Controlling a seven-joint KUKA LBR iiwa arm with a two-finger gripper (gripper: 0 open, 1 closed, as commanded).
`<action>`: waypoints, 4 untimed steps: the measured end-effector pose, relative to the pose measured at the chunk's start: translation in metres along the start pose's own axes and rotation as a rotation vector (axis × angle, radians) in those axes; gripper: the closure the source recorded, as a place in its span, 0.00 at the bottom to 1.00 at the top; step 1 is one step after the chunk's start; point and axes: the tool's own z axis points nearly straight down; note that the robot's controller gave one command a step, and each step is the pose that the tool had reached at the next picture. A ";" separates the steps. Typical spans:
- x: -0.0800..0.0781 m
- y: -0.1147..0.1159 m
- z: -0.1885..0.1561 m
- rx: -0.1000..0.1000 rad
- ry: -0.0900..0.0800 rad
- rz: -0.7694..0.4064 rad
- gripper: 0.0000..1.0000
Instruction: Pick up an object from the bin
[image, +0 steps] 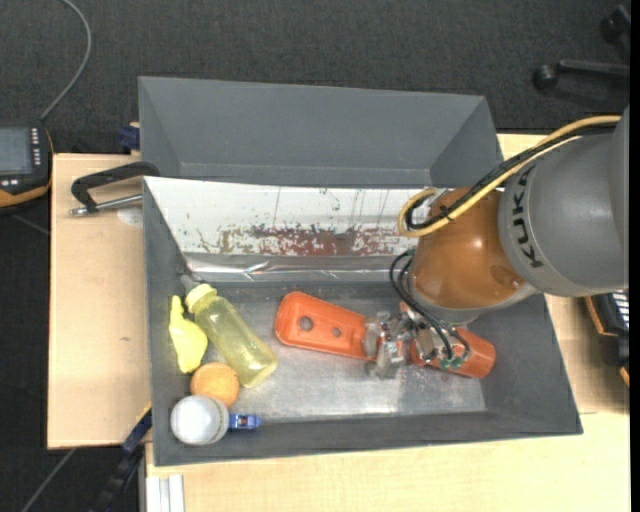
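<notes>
Centrally, end effector's two orange fingers extend to 9 and 3 o'clock; grip state indiscernible.

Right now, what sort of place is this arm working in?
Probably a lab or office test corner, not a factory: the grey bin sits on a plain table, dark carpet lies behind it, and a chair's wheeled foot shows at the top right.

Grey bin (300, 130) with rust-red speckles along its back wall. Inside lie a pale yellow bottle (238, 345), yellow lump (186, 340), orange ball (214, 382), white ball (198, 420). My wrist cover (460, 265) is amber-orange.
</notes>
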 end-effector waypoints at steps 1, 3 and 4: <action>0.005 -0.005 -0.058 -0.001 0.001 0.000 1.00; -0.007 -0.002 -0.063 -0.002 0.002 -0.020 1.00; -0.023 0.016 -0.120 0.000 -0.008 -0.027 1.00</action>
